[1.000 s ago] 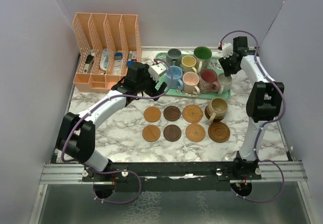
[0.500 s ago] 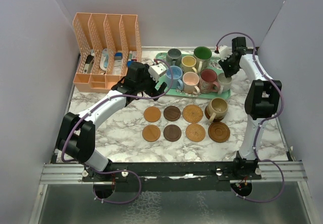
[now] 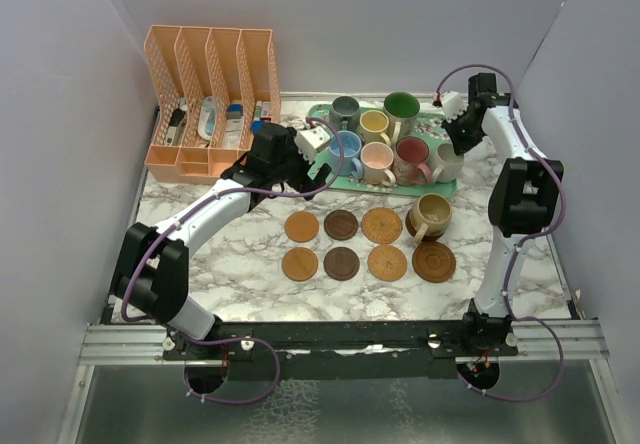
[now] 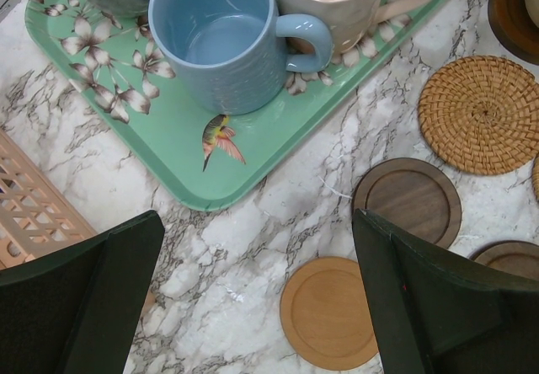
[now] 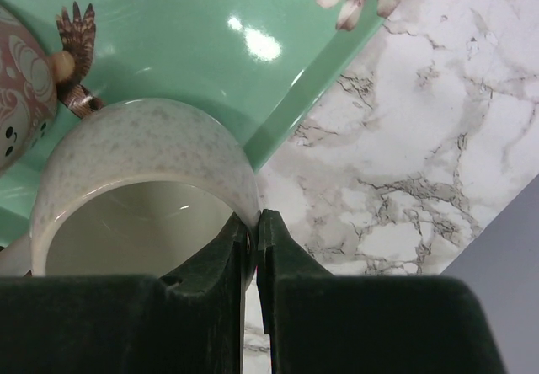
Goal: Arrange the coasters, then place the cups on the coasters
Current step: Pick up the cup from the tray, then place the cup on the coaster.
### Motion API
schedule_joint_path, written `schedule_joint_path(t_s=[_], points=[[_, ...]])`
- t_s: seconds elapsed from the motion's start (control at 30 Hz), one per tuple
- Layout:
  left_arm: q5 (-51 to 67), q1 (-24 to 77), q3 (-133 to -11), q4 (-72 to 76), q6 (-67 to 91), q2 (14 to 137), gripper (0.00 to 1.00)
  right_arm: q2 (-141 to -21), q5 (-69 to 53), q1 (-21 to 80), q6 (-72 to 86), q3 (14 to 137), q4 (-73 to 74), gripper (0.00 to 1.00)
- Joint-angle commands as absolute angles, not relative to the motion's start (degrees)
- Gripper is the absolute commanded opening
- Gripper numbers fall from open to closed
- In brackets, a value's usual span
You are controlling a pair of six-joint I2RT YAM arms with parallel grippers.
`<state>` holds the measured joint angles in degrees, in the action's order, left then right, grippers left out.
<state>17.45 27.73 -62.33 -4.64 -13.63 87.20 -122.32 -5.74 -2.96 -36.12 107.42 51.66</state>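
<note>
Several round coasters lie in two rows on the marble, among them a light wood coaster (image 3: 301, 227) (image 4: 328, 312) and a dark brown coaster (image 3: 434, 262). A tan cup (image 3: 432, 214) stands on the coaster at the upper row's right end. The other cups stand on the teal tray (image 3: 322, 114). My right gripper (image 3: 453, 150) (image 5: 254, 222) is shut on the rim of the cream-white cup (image 3: 447, 166) (image 5: 143, 151) at the tray's right end, one finger inside, one outside. My left gripper (image 3: 320, 172) (image 4: 257, 222) hangs open over the marble near the blue cup (image 3: 345, 151) (image 4: 221, 37), holding nothing.
An orange file rack (image 3: 210, 94) with small items stands at the back left, close to the left arm. A grey cup (image 3: 345, 114), green cup (image 3: 401, 109), yellow cup (image 3: 374, 126), pink cup (image 3: 378, 162) and dark red cup (image 3: 413, 156) crowd the tray. Grey walls enclose the table.
The right gripper's jaws have closed onto the cream-white cup's rim, and its wrist has shifted slightly. The left arm has not moved.
</note>
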Motion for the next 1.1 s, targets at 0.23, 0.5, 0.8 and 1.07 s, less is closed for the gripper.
schedule_joint_path(t_s=[0.23,0.5,0.8,1.07], points=[[17.42,28.12,-62.45,-4.40,-14.14,86.57,0.99,-110.01,-4.95,-8.64,-35.51,108.58,55.55,0.01],[17.09,28.38,-62.90,-5.13,-14.17,87.27,0.99,-95.79,-2.59,-8.70,-33.63,95.98,56.40,0.01],[17.05,29.15,-63.10,-5.14,-14.18,88.09,0.99,-80.00,-3.55,-8.70,-32.02,80.25,60.16,0.01],[16.88,30.01,-63.11,-5.27,-14.38,88.61,0.99,-72.31,-7.02,-8.61,-31.87,70.86,62.23,0.01]])
